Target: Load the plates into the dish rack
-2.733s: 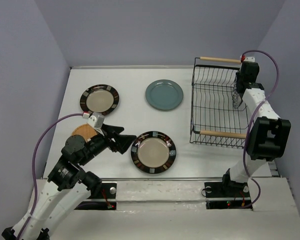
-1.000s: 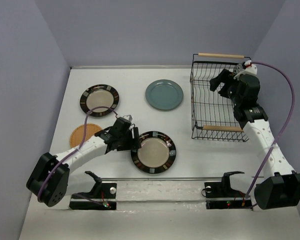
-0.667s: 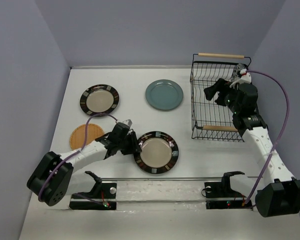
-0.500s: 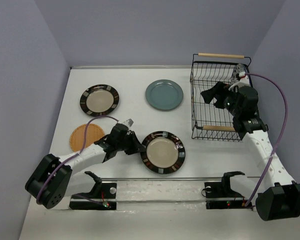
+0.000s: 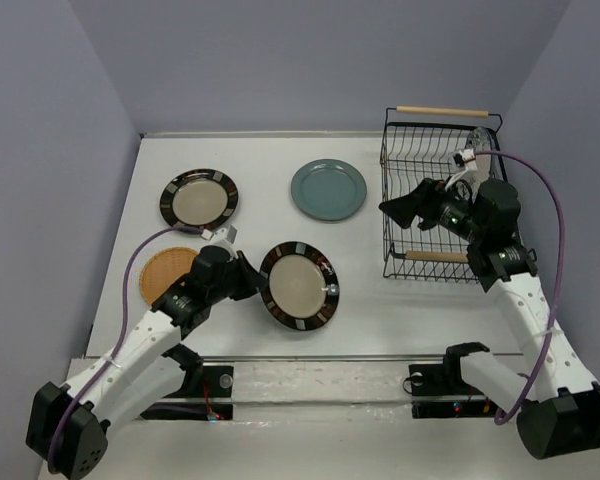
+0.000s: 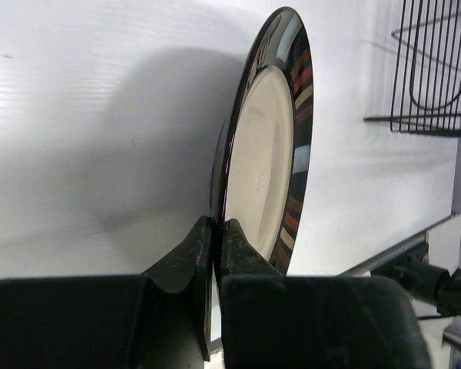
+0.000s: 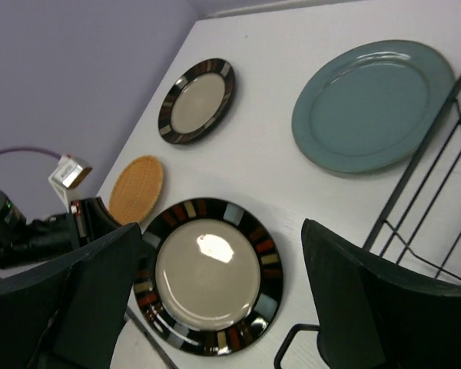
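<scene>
Five plates, one rack; clock positions are read on the overhead view, with the arm bases at 6 o'clock. On the table [image 5: 380, 300], the dish rack [image 5: 445, 111] sits at 2 o'clock, its wire slots open toward the plates. I judge one plate loaded: a pale floral plate [image 5: 479, 138] stands upright in the rack's 1 o'clock corner, partly hidden by wire and cable.

The held dark-rimmed plate [image 5: 299, 285] is at 6 o'clock, tipped up on edge and clear of the table in the left wrist view, which suits a slot that takes plates vertically. The teal plate [image 5: 328, 190] lies flat at 12 o'clock, the second dark-rimmed plate [image 5: 199, 199] flat at 10 o'clock, and the small orange plate [image 5: 165, 272] flat at 8 o'clock, partly under the left arm.

My left gripper [image 6: 217, 231] is pinched tight on the held plate's 9 o'clock rim, leaving the 3 o'clock edge free to lead toward the rack. My right gripper [image 5: 392, 208] hangs over the rack's 8 o'clock side, its fingers [image 7: 353, 300] spread wide with nothing between them, facing the held plate; I read this as readiness to receive or steady it.
</scene>
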`<state>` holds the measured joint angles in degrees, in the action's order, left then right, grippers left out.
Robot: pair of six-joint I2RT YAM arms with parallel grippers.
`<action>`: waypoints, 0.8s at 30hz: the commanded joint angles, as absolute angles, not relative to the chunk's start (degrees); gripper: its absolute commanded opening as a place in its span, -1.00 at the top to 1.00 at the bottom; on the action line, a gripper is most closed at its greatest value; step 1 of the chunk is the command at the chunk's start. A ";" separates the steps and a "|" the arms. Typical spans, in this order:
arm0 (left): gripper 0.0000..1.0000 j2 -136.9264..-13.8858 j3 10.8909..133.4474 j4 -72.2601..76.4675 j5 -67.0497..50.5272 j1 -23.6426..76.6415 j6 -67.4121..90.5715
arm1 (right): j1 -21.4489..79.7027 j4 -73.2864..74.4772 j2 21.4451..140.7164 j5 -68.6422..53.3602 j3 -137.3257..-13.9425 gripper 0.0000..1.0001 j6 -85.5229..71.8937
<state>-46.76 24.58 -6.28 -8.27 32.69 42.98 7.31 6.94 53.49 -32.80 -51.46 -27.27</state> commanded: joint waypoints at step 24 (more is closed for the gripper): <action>0.89 -37.71 45.88 9.39 -29.95 16.52 48.33 | 22.94 -3.16 70.13 -38.84 -53.88 -0.85 -25.39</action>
